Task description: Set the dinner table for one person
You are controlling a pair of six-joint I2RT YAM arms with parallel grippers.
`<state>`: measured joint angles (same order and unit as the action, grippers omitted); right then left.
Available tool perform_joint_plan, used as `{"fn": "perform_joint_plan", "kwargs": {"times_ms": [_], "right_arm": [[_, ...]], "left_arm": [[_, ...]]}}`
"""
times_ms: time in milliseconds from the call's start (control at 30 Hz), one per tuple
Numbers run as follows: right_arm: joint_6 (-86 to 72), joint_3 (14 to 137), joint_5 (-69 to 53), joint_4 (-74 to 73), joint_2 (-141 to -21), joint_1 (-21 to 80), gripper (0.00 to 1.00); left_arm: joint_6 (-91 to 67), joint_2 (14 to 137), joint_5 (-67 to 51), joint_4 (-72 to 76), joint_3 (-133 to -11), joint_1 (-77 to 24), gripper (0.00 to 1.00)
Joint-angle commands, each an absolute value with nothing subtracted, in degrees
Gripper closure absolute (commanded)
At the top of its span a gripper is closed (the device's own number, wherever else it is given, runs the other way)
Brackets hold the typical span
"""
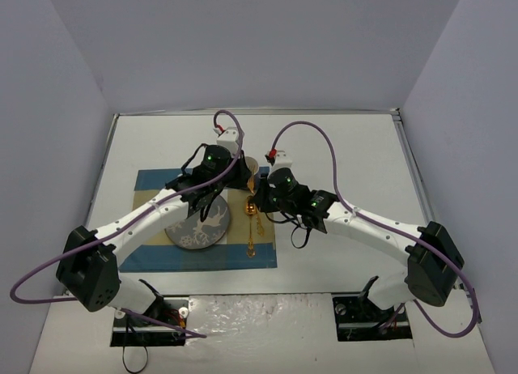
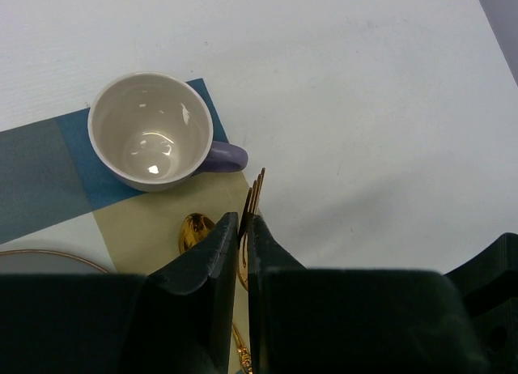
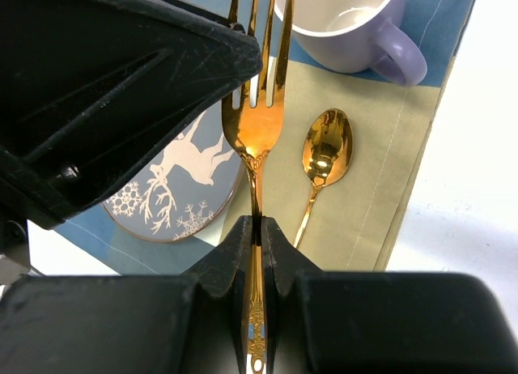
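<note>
A gold fork (image 3: 259, 123) hangs in the air over the placemat, held at both ends. My right gripper (image 3: 259, 228) is shut on its handle. My left gripper (image 2: 243, 222) is shut on its head, with the tines (image 2: 256, 188) sticking out past the jaws. In the top view the left gripper (image 1: 241, 180) and right gripper (image 1: 265, 193) meet tip to tip above the placemat's right part. The white dinner table (image 1: 356, 147) lies under everything.
A blue-and-tan checked placemat (image 1: 154, 184) holds a grey plate with a white deer (image 1: 198, 224), a gold spoon (image 1: 251, 220) on its tan strip, and a purple cup with a white inside (image 2: 150, 131) at its far right corner. Grey walls enclose the table.
</note>
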<state>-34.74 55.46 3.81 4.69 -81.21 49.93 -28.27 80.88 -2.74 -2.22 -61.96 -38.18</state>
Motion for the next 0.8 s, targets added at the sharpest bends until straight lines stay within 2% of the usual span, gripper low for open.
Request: {"fn": "perform_joint_plan", "kwargs": {"times_ms": [0, 100, 167, 233, 267, 333, 533, 767], "right_arm": [[-35.45, 55.23, 3.08, 9.41, -79.1, 50.36, 1.0], [-34.99, 54.94, 3.06, 9.49, -78.76, 50.36, 0.87], [-34.53, 54.93, 3.08, 9.49, -78.53, 50.36, 0.72], [-34.24, 54.82, 3.0, 9.48, -78.24, 50.36, 0.62], [-34.08, 54.71, 3.05, 9.43, -77.98, 50.36, 0.52], [-33.54, 54.46, 3.14, 9.4, -77.4, 50.36, 0.42], [-31.72, 53.82, 2.94, 8.56, -74.13, 50.27, 0.25], [-28.47, 53.78, 3.34, 5.0, -68.77, 49.38, 0.21]], "left_arm": [[-25.58, 77.8, -5.34, 5.42, -62.07, -38.23, 1.0], [-23.29, 76.68, -6.21, 5.49, -61.19, -38.14, 1.0], [-20.67, 75.9, -6.46, 4.78, -60.87, -37.92, 1.0], [-19.14, 75.42, -6.56, 4.14, -60.69, -37.53, 1.0], [-18.1, 74.79, -6.77, 3.51, -60.53, -37.22, 1.0], [-15.77, 73.72, -7.53, 2.3, -60.13, -36.07, 1.0], [-9.41, 69.17, -9.83, -0.74, -58.03, -30.8, 1.0], [-3.39, 62.37, -17.64, -2.71, -53.14, -20.47, 1.0]]}}
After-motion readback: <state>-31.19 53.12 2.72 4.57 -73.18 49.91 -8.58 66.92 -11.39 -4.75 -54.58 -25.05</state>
